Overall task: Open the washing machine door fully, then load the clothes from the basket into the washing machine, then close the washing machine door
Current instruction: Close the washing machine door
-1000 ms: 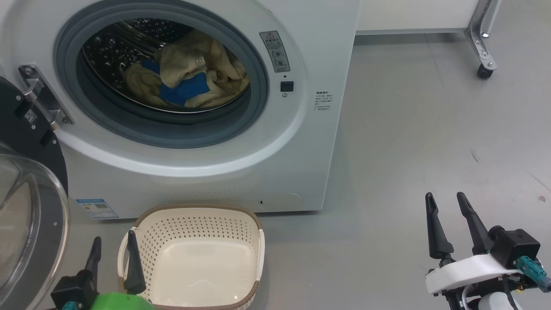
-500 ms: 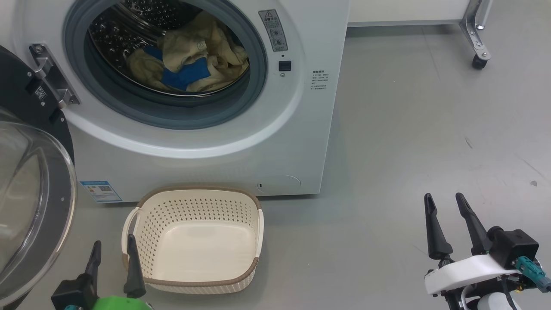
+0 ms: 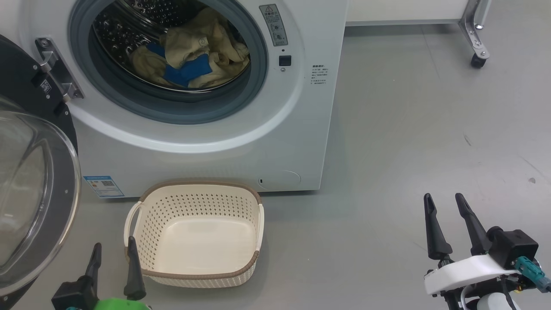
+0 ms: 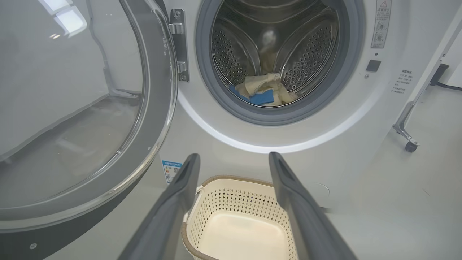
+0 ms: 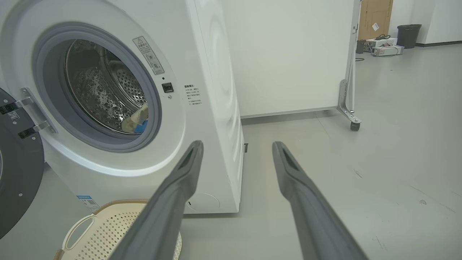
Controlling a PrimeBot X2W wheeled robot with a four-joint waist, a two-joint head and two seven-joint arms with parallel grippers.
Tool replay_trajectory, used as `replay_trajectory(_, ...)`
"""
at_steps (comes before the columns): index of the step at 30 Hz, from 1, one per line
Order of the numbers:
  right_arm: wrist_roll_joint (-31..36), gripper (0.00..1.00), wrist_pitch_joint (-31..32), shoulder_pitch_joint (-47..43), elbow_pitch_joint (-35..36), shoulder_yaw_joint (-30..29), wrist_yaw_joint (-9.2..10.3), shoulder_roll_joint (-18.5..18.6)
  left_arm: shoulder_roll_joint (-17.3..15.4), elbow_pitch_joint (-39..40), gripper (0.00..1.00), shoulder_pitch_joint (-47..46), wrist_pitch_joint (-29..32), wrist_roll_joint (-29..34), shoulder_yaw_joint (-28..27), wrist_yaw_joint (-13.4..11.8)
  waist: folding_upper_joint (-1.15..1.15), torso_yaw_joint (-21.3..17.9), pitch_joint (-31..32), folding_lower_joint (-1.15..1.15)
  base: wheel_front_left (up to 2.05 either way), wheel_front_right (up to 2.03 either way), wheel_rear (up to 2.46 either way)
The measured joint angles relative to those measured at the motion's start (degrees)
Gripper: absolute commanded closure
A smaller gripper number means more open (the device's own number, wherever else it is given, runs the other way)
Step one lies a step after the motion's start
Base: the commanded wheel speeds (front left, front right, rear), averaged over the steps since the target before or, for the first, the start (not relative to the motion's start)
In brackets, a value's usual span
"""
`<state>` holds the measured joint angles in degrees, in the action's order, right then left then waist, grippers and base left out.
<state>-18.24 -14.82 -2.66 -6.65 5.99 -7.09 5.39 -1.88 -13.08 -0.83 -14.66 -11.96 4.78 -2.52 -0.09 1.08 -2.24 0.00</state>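
Note:
The washing machine [image 3: 275, 129] stands ahead with its door [image 3: 30, 193] swung wide open to the left. Cream-yellow clothes [image 3: 202, 51] with blue trim lie in the steel drum; the left wrist view shows the clothes [image 4: 265, 94] low in the drum. The basket [image 3: 193, 232] sits empty on the floor before the machine. My left gripper [image 3: 112, 249] is open, just left of the basket's near corner, holding nothing. My right gripper [image 3: 443, 199] is open over bare floor at the right, far from the basket. In the wrist views the left gripper [image 4: 234, 159] and right gripper [image 5: 237, 145] stand open.
A white partition on a castor leg [image 3: 475, 58] stands behind the machine at the right. Grey floor [image 3: 409, 142] stretches to the right of the machine. Boxes and a dark bin [image 5: 408, 34] sit far off.
The head camera has pulled back, so the machine and basket sit higher in the picture and the whole basket shows. Both grippers stay open and have moved back too.

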Motion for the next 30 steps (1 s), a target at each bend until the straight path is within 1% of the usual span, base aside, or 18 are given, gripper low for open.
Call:
replay_trajectory(25, 0.00, 0.00, 0.00, -0.01, 0.05, -0.04, 0.00, -0.13, 0.00, 0.18, 0.00, 0.10, 0.00, 0.32, -0.04, -0.19, 0.00, 0.98, -0.85, 0.00, 0.00, 0.00, 0.00)
replay_trajectory(30, 0.00, 0.00, 0.00, -0.02, 0.14, -1.90, 0.00, -0.07, 0.00, 0.16, 0.00, 0.01, 0.00, 0.32, 0.99, -0.19, 0.00, 1.93, -0.90, 0.00, 0.00, 0.00, 0.00)
